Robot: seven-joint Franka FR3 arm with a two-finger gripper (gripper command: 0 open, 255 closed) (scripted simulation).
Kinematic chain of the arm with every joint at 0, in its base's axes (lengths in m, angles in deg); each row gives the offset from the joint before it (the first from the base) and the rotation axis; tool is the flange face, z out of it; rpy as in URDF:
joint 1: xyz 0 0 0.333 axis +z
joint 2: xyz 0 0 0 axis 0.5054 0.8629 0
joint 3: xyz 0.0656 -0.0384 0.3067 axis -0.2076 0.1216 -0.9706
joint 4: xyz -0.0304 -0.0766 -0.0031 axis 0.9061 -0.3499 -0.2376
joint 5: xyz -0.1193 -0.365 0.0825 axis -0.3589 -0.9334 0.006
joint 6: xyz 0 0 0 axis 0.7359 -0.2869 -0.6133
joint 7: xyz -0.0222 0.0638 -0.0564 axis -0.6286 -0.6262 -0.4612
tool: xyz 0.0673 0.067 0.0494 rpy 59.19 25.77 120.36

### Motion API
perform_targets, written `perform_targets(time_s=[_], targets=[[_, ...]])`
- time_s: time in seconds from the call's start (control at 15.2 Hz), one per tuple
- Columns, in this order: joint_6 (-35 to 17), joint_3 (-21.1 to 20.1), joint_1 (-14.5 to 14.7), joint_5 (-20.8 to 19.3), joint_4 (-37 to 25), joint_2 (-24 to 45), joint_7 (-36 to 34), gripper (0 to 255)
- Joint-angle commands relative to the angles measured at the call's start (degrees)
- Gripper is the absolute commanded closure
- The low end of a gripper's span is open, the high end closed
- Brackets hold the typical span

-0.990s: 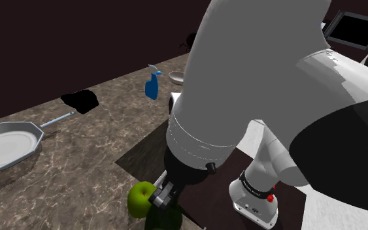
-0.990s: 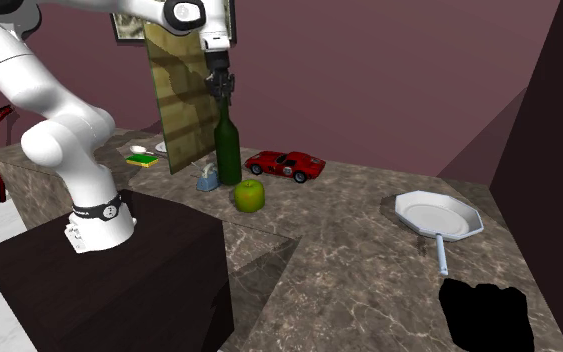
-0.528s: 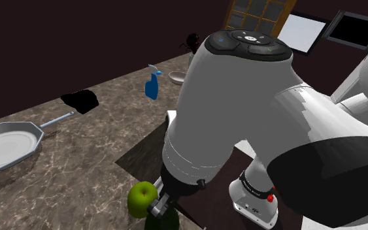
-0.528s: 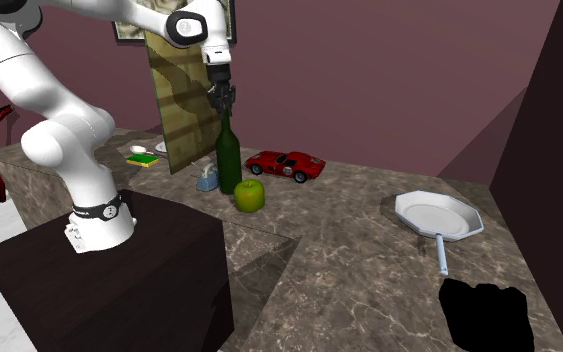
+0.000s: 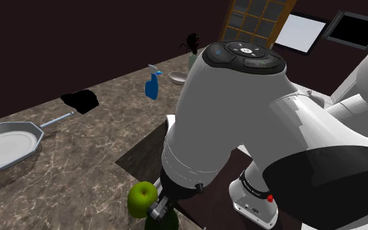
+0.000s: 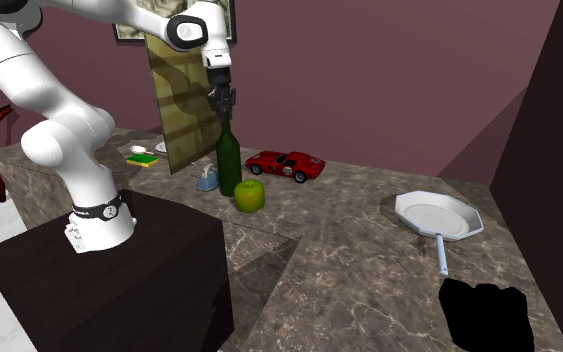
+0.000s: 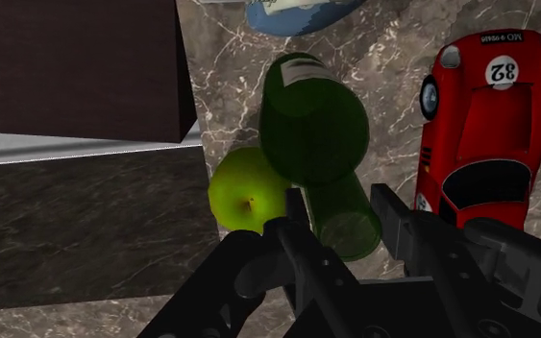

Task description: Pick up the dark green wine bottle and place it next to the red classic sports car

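car (image 7: 479,125): partly behind end effector (image 7: 343,204) | spray bottle (image 6: 206,183): partly behind wine bottle (image 6: 228,160)

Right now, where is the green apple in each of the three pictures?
Shoulder view: apple at the bottom edge, left of centre.
Second exterior view: apple left of centre, beside the bottle's base.
Wrist view: apple beside the bottle, just ahead of the pincer.
Shared landmark: the dark stand, its corner near the apple.
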Motion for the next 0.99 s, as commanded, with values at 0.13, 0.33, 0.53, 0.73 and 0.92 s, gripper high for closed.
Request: perform_targets(time_s=[0.13,0.33,0.53,0.73,0.92], targets=[[0.03,-0.03,-0.01,-0.01,0.06,0.06,-0.03,0],[0.03,-0.02,0.00,0.00,0.08,0.03,-0.01,0],[6.10,1.47,0.09,-0.37,-4.56,-1.43,0.10,0],[7.65,1.82,0.07,-0.50,-5.87,-1.67,0.10,0],[7.65,1.82,0.07,-0.50,-5.88,-1.66,0.10,0]])
